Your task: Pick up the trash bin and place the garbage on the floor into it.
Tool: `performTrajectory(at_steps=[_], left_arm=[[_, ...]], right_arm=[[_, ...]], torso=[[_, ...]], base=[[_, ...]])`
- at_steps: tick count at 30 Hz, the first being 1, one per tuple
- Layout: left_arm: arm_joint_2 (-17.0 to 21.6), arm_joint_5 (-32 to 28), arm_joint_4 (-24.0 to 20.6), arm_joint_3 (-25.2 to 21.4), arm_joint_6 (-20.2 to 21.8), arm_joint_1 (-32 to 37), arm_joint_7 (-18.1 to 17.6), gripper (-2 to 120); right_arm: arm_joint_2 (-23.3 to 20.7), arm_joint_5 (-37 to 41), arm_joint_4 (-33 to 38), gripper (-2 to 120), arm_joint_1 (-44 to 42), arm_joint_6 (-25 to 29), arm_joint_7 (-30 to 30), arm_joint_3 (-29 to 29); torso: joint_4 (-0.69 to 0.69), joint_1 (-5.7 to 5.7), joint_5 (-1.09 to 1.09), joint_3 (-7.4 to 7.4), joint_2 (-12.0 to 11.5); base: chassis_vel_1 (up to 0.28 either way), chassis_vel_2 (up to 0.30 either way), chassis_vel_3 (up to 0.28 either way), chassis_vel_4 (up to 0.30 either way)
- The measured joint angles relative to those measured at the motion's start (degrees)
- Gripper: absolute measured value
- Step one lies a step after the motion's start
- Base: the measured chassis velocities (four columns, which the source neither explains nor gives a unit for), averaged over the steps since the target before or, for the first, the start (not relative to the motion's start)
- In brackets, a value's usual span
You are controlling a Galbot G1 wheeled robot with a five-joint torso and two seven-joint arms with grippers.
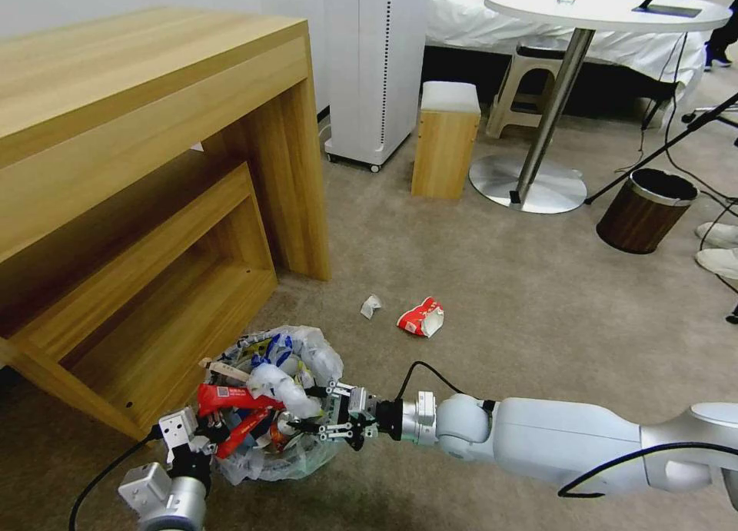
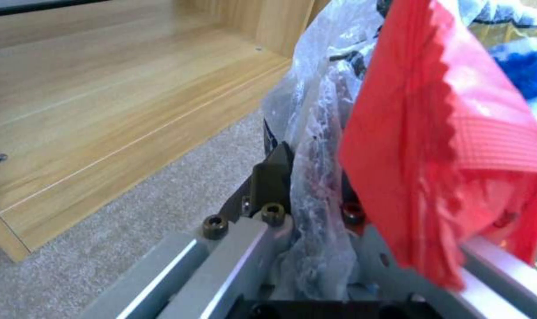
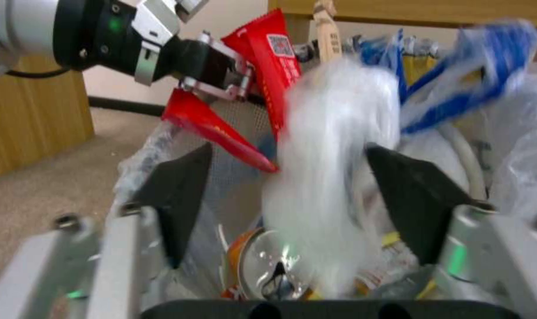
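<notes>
Low at 7 o'clock in the head view: bin (image 1: pixel 269 408) on beige floor (image 1: pixel 500 323), hard against the front corner of a wooden desk (image 1: pixel 154 170). Bin crammed: red wrappers (image 1: pixel 231 399), blue-white plastic bag, wooden stick (image 1: pixel 219 368), white crumpled plastic heaped on top. Left gripper (image 1: pixel 209 431) at the bin's 7 o'clock edge, jaws pinched together on the liner (image 2: pixel 315 177) at the rim; in the left wrist view, crinkly film clamped between black fingers (image 2: pixel 271 177), red wrapper draped right beside them. Right gripper (image 1: pixel 311 416) reaching in from 3 o'clock across the bin's mouth, jaws apart; in the right wrist view, black fingers (image 3: pixel 179 199) spread either side of a blurred white wad (image 3: pixel 333 177), touching or not cannot tell. Crushed can (image 3: pixel 268 261) lying deep in the bin under that wad. On open floor, toward 1 o'clock from the bin: small crumpled paper (image 1: pixel 371 306), and just beside it at 3 o'clock a red-and-white wrapper (image 1: pixel 421 317), both well apart from the bin. Farther off at 2 o'clock: brown wood-grain bin (image 1: pixel 646 210) with silver rim, near the base of a round white table (image 1: pixel 607 8). White slippers (image 1: pixel 719 247) at the 3 o'clock edge.
</notes>
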Motion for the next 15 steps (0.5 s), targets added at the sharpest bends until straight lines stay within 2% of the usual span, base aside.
performTrajectory(at_steps=[1, 3, 4, 7, 15], left_arm=[[0.00, 0.00, 0.00, 0.00, 0.00, 0.00, 0.00, 1], [-0.06, 0.01, -0.18, 0.08, 0.00, 0.08, 0.00, 1], [-0.06, 0.01, -0.18, 0.08, 0.00, 0.08, 0.00, 1], [-0.05, 0.02, -0.51, 0.04, -0.01, 0.37, 0.00, 1], [-0.16, 0.09, -0.38, 0.06, -0.28, 0.42, 0.09, 1]], right_arm=[[0.00, 0.00, 0.00, 72, 0.00, 0.00, 0.00, 0.00], [-0.13, -0.29, 0.38, 82, -0.14, -0.14, 0.13, 0.08], [-0.13, -0.29, 0.38, 82, -0.14, -0.14, 0.13, 0.08], [-0.39, -0.53, 0.55, 96, 0.38, -0.20, 0.28, -0.83], [-1.17, -1.68, 1.14, 100, 0.71, -0.20, 0.80, -0.70]], torso=[[0.00, 0.00, 0.00, 0.00, 0.00], [0.00, 0.00, -0.01, 0.00, 0.00], [0.00, 0.00, -0.01, 0.00, 0.00], [0.00, -0.01, 0.00, 0.00, 0.00], [0.00, 0.00, 0.00, 0.00, 0.00]], base=[[0.000, 0.000, 0.000, 0.000], [0.000, 0.000, 0.000, 0.000], [0.000, 0.000, 0.000, 0.000], [0.000, 0.000, 0.000, 0.000], [0.000, 0.000, 0.000, 0.000]])
